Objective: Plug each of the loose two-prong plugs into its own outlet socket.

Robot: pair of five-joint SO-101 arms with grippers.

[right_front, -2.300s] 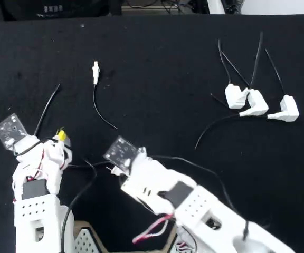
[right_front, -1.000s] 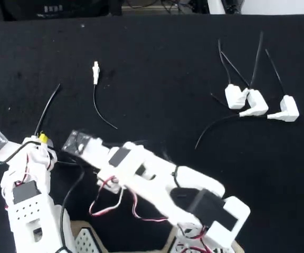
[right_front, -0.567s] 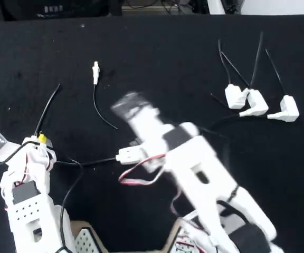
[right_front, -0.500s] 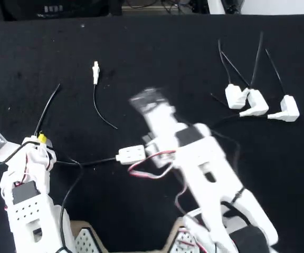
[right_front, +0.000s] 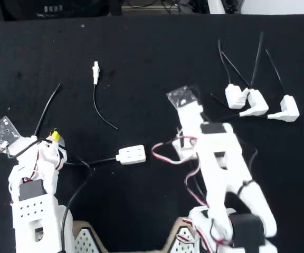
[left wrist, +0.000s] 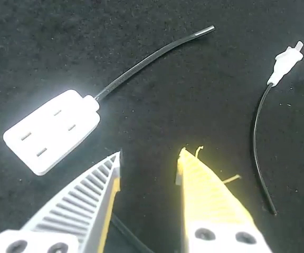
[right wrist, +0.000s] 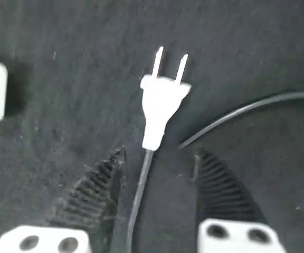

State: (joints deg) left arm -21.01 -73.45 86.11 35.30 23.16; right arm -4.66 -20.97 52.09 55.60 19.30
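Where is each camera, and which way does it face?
High view: fixed overhead, looking down at the black table; both arms show.
Left wrist view: past the open left gripper, down at white outlet block and slim white plug, only the plug also in high view.
Right wrist view: past the open right gripper, down at a white two-prong plug.

No writing or number here is legible.

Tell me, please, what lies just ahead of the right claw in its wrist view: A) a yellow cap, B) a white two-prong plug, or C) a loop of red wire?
B: a white two-prong plug lies just ahead of the right claw, prongs pointing away, its cord running back through the open claw.
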